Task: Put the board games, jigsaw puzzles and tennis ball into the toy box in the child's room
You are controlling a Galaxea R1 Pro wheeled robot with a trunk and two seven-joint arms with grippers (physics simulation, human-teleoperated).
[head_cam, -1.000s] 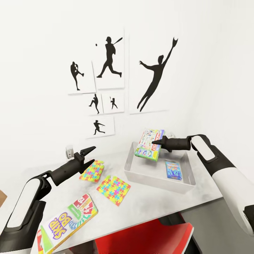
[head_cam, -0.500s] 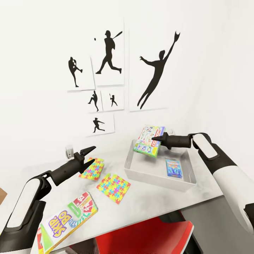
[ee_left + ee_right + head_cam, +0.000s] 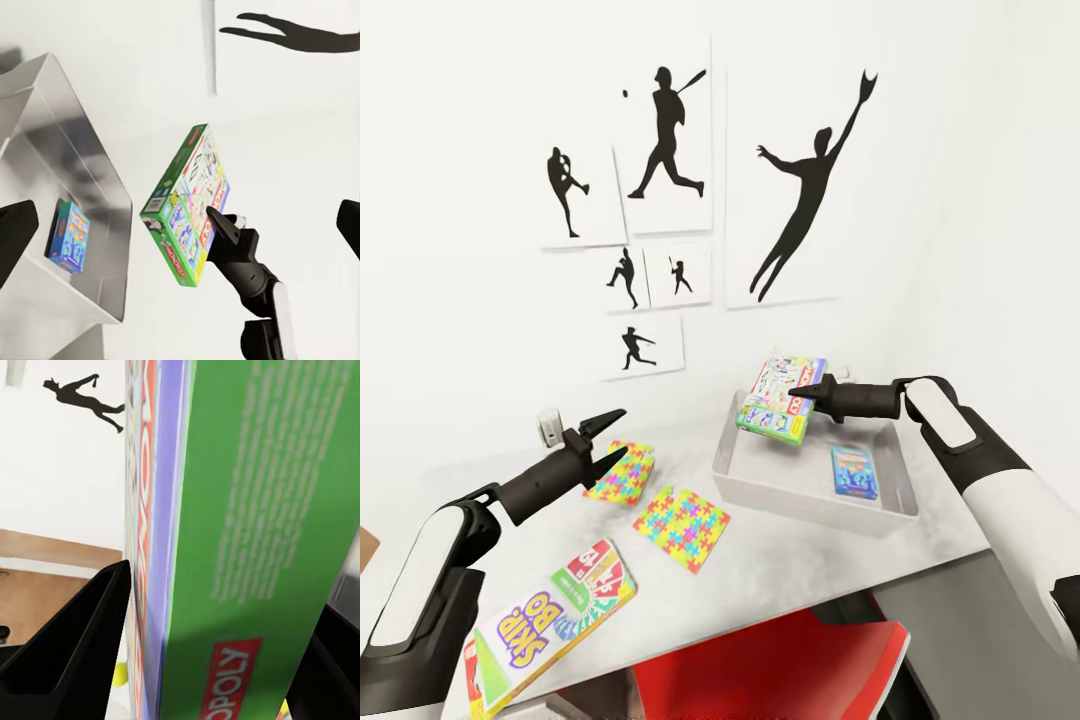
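My right gripper [image 3: 807, 392] is shut on the white-and-green Monopoly box [image 3: 780, 400], which hangs tilted above the far left part of the light-grey toy box [image 3: 800, 497]. The small blue game box [image 3: 855, 471] lies inside the toy box. Two jigsaw puzzles [image 3: 622, 473] [image 3: 682, 515] lie flat on the table [image 3: 810, 550]. My left gripper [image 3: 607, 440] hovers open over the farther puzzle. The Skip-Bo box [image 3: 550, 620] lies at the table's near left. In the left wrist view I see the Monopoly box [image 3: 184, 217] and toy box [image 3: 75, 150]. The tennis ball is partly in view in the right wrist view.
Athlete posters [image 3: 660, 130] hang on the white wall behind the table. A small white object [image 3: 548, 425] stands near the wall behind my left gripper. A red chair [image 3: 780, 665] sits under the table's front edge. Bare table top lies between the puzzles and the toy box.
The view has shifted a little, so everything sits slightly higher in the picture. The right gripper keeps the Monopoly box over the toy box. The left arm has barely moved.
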